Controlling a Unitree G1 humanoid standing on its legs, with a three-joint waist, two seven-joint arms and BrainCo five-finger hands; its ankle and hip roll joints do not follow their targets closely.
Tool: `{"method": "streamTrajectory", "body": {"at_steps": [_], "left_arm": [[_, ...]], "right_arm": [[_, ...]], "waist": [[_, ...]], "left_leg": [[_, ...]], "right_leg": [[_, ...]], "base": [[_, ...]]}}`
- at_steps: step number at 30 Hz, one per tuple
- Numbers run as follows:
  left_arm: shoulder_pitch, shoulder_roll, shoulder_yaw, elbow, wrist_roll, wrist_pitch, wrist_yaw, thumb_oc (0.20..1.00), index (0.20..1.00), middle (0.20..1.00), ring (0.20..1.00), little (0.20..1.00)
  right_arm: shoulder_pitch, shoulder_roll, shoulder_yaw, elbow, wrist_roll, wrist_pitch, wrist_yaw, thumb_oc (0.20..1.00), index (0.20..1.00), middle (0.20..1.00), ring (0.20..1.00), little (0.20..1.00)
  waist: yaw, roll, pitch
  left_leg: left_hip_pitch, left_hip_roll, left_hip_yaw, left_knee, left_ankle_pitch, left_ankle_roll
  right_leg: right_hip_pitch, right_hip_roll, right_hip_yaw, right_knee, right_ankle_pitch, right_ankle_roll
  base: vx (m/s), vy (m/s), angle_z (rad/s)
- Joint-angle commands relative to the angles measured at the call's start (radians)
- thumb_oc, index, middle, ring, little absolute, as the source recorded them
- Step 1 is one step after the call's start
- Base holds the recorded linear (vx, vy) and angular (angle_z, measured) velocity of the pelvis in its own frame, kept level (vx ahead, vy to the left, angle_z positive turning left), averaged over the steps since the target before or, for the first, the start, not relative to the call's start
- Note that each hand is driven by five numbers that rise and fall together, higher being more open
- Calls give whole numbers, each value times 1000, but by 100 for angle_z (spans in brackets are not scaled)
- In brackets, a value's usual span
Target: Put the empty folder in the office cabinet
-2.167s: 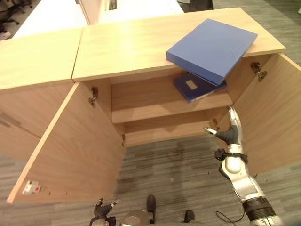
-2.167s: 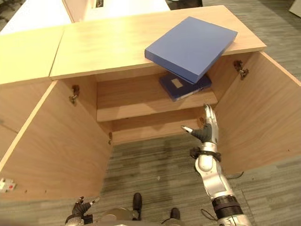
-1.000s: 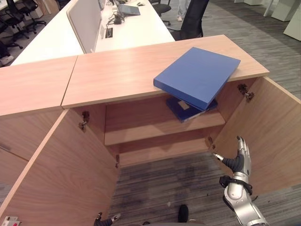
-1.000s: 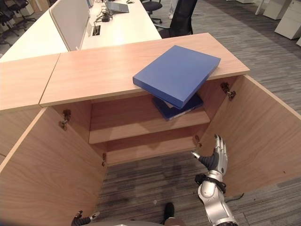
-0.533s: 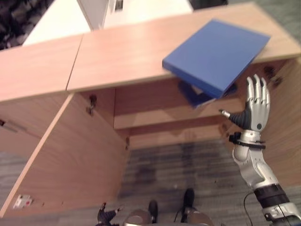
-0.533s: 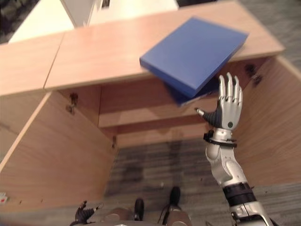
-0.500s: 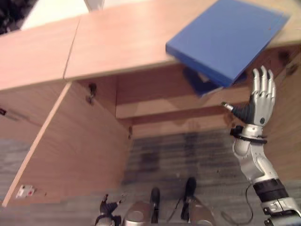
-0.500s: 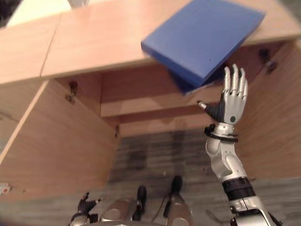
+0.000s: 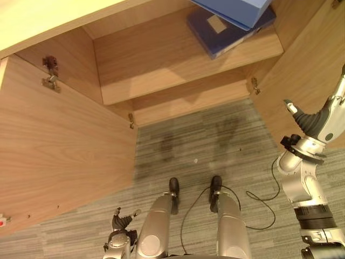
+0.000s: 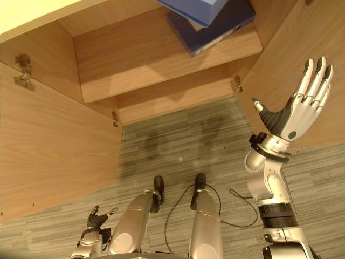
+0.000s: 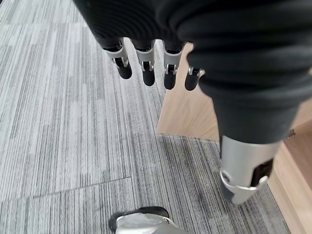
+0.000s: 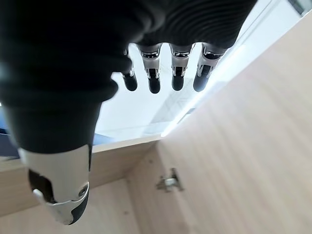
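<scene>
We are letting our left hand (image 10: 96,220) hang low beside the grey striped carpet (image 10: 178,145), its fingers loosely relaxed and gripping nothing. Farther out, we are raising our right hand (image 10: 302,110) in front of the open right cabinet door (image 10: 285,70), palm forward, fingers (image 10: 318,75) straight and spread with the thumb out to the side, and it is holding nothing and touching nothing. To the other side the open left cabinet door (image 10: 48,145) is standing out toward us, with a metal hinge (image 10: 22,70) showing at its upper inner edge. Beyond the carpet the office cabinet (image 10: 161,102) is standing open, and on its inner shelf (image 10: 145,65) a dark blue binder (image 10: 215,27) is lying flat toward the right end. Farthest off, the empty blue folder (image 10: 197,8) is sticking out over the cabinet's top front edge, directly above that binder and well apart from both hands
</scene>
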Motion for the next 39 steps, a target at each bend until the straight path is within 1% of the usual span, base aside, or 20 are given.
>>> {"method": "streamTrajectory", "body": {"at_steps": [1,2,5,8,11,12,13,17,20,25,29,31,34,39], "left_arm": [[44,-24,-29,45,-24,-11,21,1000,1000,1000,1000,1000],[47,-25,-28,54,-21,-8,21,1000,1000,1000,1000,1000],[47,-25,-28,61,-16,-7,18,1000,1000,1000,1000,1000],[52,-17,-22,69,0,6,22,1000,1000,1000,1000,1000],[60,-14,-17,73,7,13,18,1000,1000,1000,1000,1000],[64,-12,-16,72,10,16,13,1000,1000,1000,1000,1000],[64,-12,-16,73,12,17,11,1000,1000,1000,1000,1000],[54,-8,-9,95,33,22,6,1000,1000,1000,1000,1000],[48,-3,7,123,48,29,-1,1000,1000,1000,1000,1000],[44,0,9,137,56,34,-9,1000,1000,1000,1000,1000],[48,23,21,126,67,35,-30,1000,1000,1000,1000,1000],[48,27,22,128,71,37,-34,1000,1000,1000,1000,1000],[49,41,31,136,80,37,-48,1000,1000,1000,1000,1000],[52,59,26,141,85,38,-62,1000,1000,1000,1000,1000]], "right_arm": [[31,11,-29,-49,-21,-6,-53,1000,1000,1000,1000,1000],[39,16,-27,-44,-16,-10,-55,1000,1000,1000,1000,1000],[44,18,-30,-46,-15,-14,-55,1000,1000,1000,1000,1000],[61,13,-33,-68,-12,-30,-53,1000,1000,1000,1000,1000],[65,-2,-26,-99,-36,-37,-39,1000,1000,1000,1000,1000],[62,-12,-24,-119,-51,-41,-32,1000,1000,1000,1000,1000],[59,-16,-22,-129,-59,-43,-25,1000,1000,1000,1000,1000],[12,-39,5,-154,-83,-62,2,1000,1000,1000,1000,1000],[-1,-59,18,-157,-86,-82,36,1000,1000,1000,1000,1000],[-1,-49,18,-137,-33,-116,68,1000,1000,1000,1000,1000],[-74,-91,15,-97,-10,-115,121,1000,1000,1000,1000,1000],[-90,-100,14,-94,-7,-115,127,1000,1000,1000,1000,1000],[-152,-155,20,-69,-8,-106,142,1000,1000,1000,1000,1000],[-242,-249,65,-13,-16,-83,163,1000,1000,1000,1000,1000]], "waist": [[10,-20,-117],[11,-25,-129],[9,-27,-135],[-1,-22,-149],[3,-23,-160],[3,-29,-158],[3,-28,-157],[13,-31,-156],[26,-40,-164],[32,-45,-163],[50,-45,-159],[53,-44,-157],[69,-46,-155],[87,-50,-148]], "left_leg": [[-60,14,-43,80,-107,11],[-61,18,-37,76,-110,12],[-59,19,-39,74,-111,12],[-34,17,-56,64,-116,6],[4,14,-59,38,-117,2],[6,10,-52,32,-91,5],[14,11,-54,29,-91,4],[44,6,-51,13,-91,5],[73,6,-54,-1,-91,3],[126,5,-66,-34,-86,-2],[157,10,-74,-47,-85,-10],[160,11,-75,-47,-85,-11],[175,14,-78,-54,-81,-16],[187,17,-78,-56,-79,-20]], "right_leg": [[26,-37,6,-138,57,84],[22,-38,8,-146,59,86],[26,-40,7,-149,59,87],[61,-45,-5,-160,55,87],[99,-46,-12,-186,63,91],[108,-55,-19,-199,84,83],[117,-56,-22,-201,82,83],[141,-56,-17,-214,92,89],[175,-57,-23,-228,90,91],[239,-63,-37,-251,86,94],[278,-66,-46,-261,81,95],[283,-67,-48,-262,80,95],[304,-68,-56,-270,78,95],[325,-68,-67,-280,78,96]], "base": [[8,9,-27],[17,6,-25],[28,-14,-13],[20,-13,6],[3,-9,12],[-70,-23,8],[-78,-19,4],[-4,-2,2],[28,-17,-1],[59,-34,11],[50,-28,12],[31,-13,8],[49,-27,1],[25,-11,9]]}}
